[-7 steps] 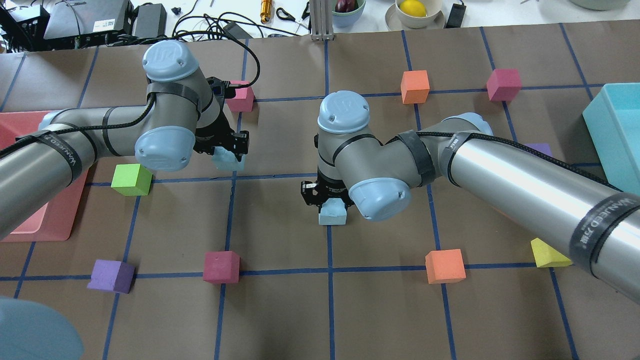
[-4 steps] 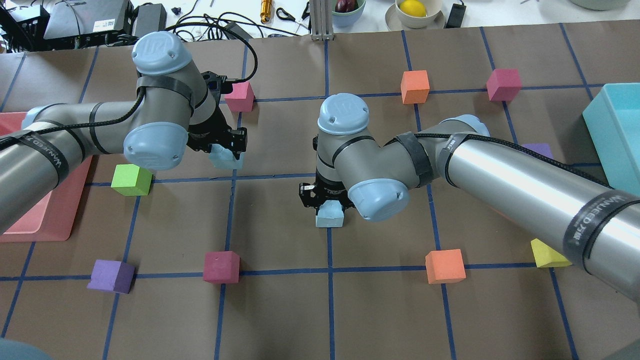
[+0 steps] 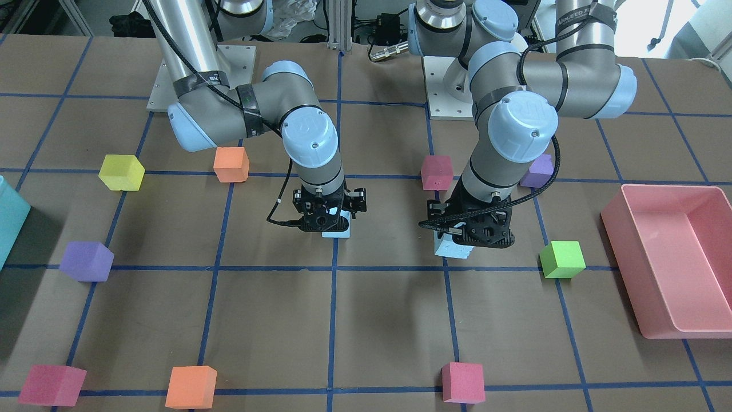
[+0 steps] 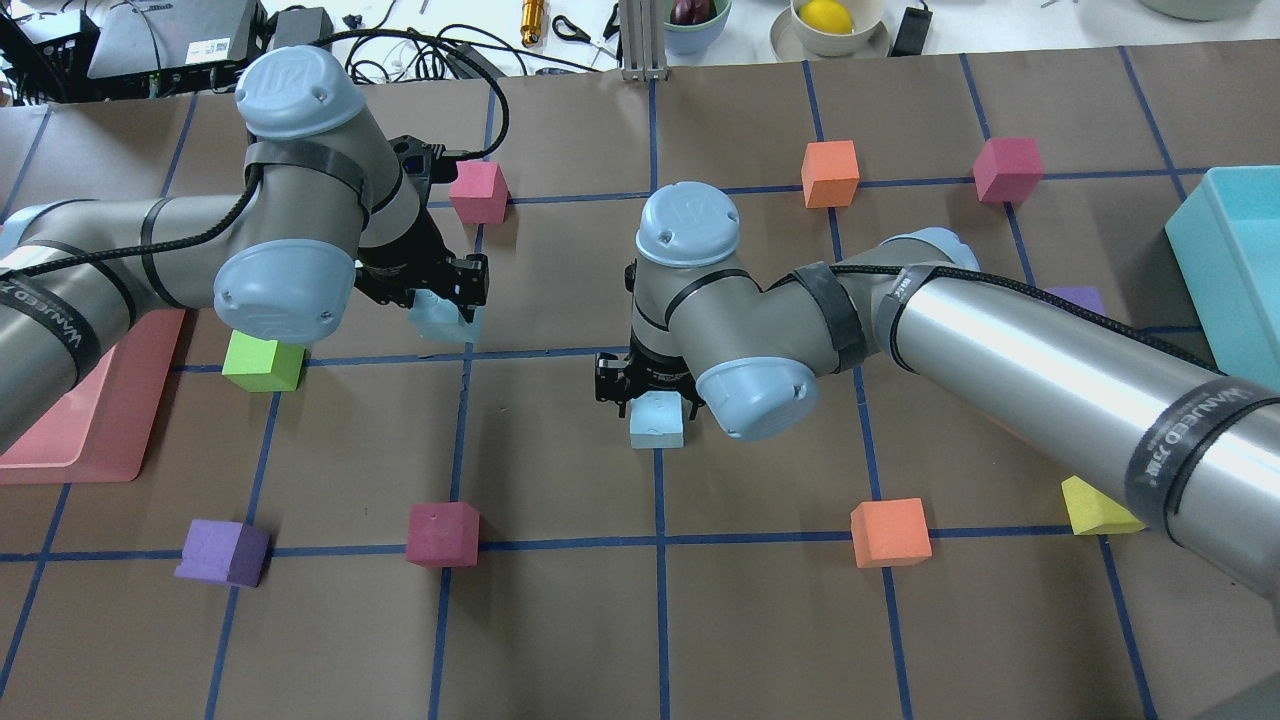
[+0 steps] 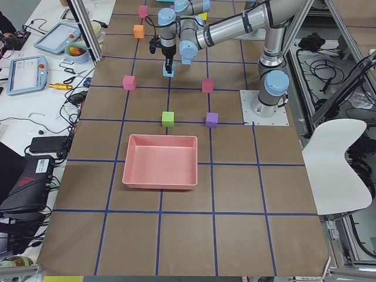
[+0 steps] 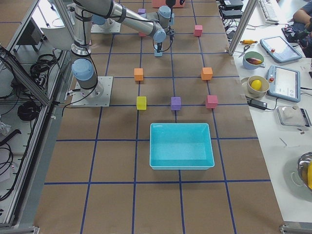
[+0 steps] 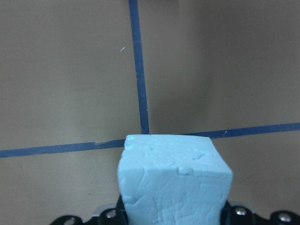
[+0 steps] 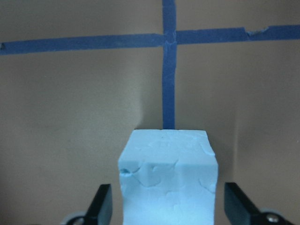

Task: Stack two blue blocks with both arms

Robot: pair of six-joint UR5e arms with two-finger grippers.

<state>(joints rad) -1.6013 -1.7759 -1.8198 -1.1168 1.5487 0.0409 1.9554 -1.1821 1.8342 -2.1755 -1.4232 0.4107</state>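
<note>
My left gripper (image 4: 445, 300) is shut on a pale blue block (image 4: 440, 318) and holds it a little above the brown paper, just over a tape crossing. The block fills the bottom of the left wrist view (image 7: 173, 187). My right gripper (image 4: 650, 398) is opening around the second blue block (image 4: 657, 422), low over the centre tape line. Black finger parts show on both sides of that block in the right wrist view (image 8: 168, 178). In the front-facing view the left gripper (image 3: 474, 236) is on the right and the right gripper (image 3: 329, 216) is near the middle. The two blocks are about one grid square apart.
A green cube (image 4: 262, 362) lies under the left arm's elbow beside the pink tray (image 4: 60, 440). A magenta cube (image 4: 478, 192) sits behind the left gripper. Another magenta cube (image 4: 442, 534), a purple cube (image 4: 222, 552) and an orange cube (image 4: 890, 532) lie nearer. The teal bin (image 4: 1230, 270) stands at the right.
My left arm has risen with its blue block. My right gripper has stayed almost in place with its block.
</note>
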